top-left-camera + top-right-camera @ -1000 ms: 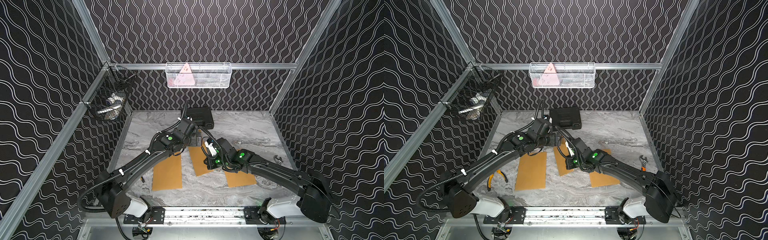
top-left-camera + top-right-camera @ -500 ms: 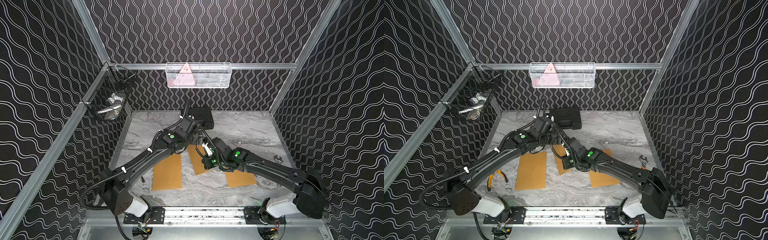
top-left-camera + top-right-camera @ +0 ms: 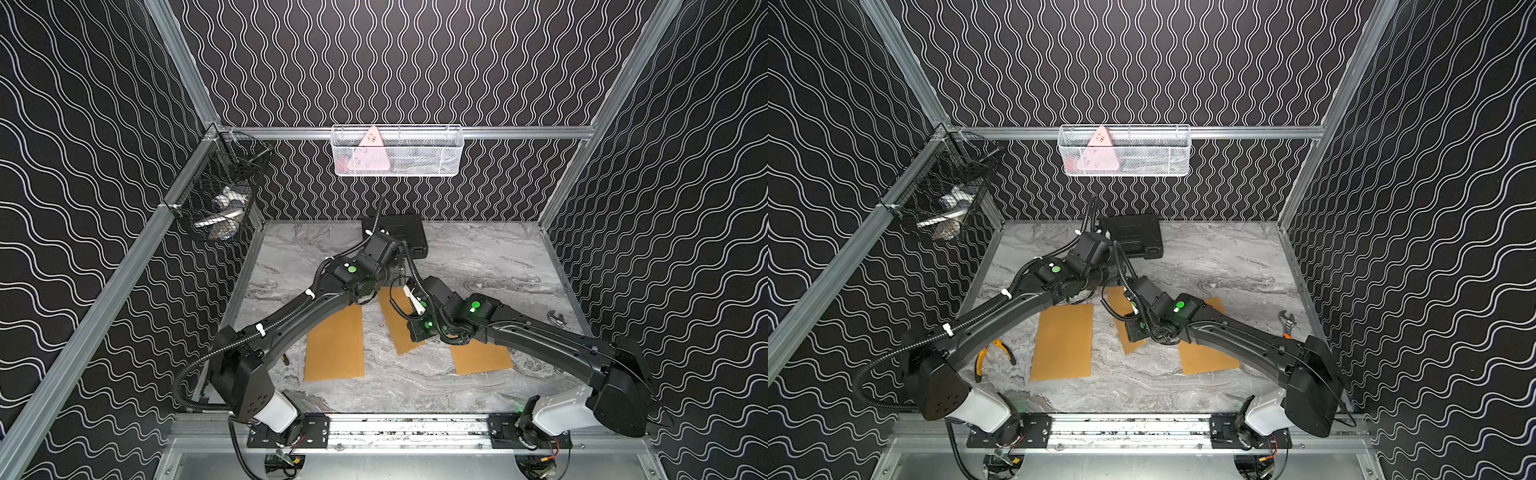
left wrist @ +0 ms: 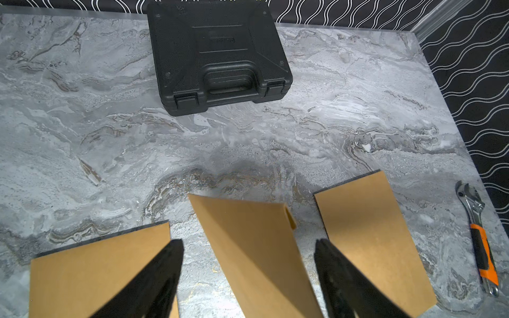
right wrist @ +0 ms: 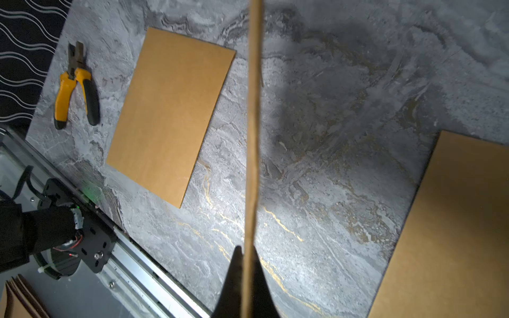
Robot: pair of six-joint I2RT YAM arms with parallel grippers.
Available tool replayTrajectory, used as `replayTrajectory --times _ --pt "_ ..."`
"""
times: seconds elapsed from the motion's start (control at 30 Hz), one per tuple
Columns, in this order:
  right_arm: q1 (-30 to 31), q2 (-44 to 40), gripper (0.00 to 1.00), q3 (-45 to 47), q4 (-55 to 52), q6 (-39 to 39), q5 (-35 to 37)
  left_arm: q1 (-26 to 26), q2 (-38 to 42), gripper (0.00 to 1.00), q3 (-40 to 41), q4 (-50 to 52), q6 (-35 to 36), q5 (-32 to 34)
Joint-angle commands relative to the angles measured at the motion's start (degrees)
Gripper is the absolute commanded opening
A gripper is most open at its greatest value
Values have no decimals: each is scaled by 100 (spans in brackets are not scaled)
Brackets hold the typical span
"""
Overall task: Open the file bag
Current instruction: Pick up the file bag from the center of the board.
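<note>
**Two tools readying a raised file bag for opening**

The right tool (image 5: 246, 249) is pinching one edge of the middle file bag (image 4: 242, 217), its jaws closed flat on the paper. It is holding the bag tilted up off the surface (image 4: 330, 110), seemingly so that the bag's end is standing clear of the marble where a second tool can reach it. The left tool (image 4: 249, 243) is hovering with its jaws well apart, one on each side of the raised bag, gripping nothing. It is probably lining up to catch one layer and pull the mouth apart.

Counted:
- Three brown bags: the raised one is sitting between a spare bag (image 3: 334, 345) and another spare bag (image 3: 482, 359), both lying flat.
- One black case (image 4: 217, 52) by the back wall.
- One wrench (image 4: 479, 239).
- One pair of pliers (image 5: 75, 88).
- Two wire baskets, white basket (image 3: 397, 129) and black basket (image 3: 216, 199), hanging on the walls.
</note>
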State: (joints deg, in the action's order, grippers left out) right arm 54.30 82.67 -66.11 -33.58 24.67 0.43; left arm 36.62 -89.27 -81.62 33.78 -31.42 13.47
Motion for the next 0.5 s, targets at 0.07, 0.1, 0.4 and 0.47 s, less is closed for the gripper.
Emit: replayTrajectory --times 0.07,0.1,0.4,0.47 --pt "54 -76 0 -143 660 -313 -129 12 -133 66 -12 -146 -126 -254" --pt "54 -67 0 -156 675 -321 -131 16 -147 64 -21 -144 -140 -270" --pt "63 29 0 -331 687 -348 -122 6 -160 38 23 -233 -241 -372" --pt "63 29 0 -359 678 -348 -111 4 -152 30 37 -240 -251 -380"
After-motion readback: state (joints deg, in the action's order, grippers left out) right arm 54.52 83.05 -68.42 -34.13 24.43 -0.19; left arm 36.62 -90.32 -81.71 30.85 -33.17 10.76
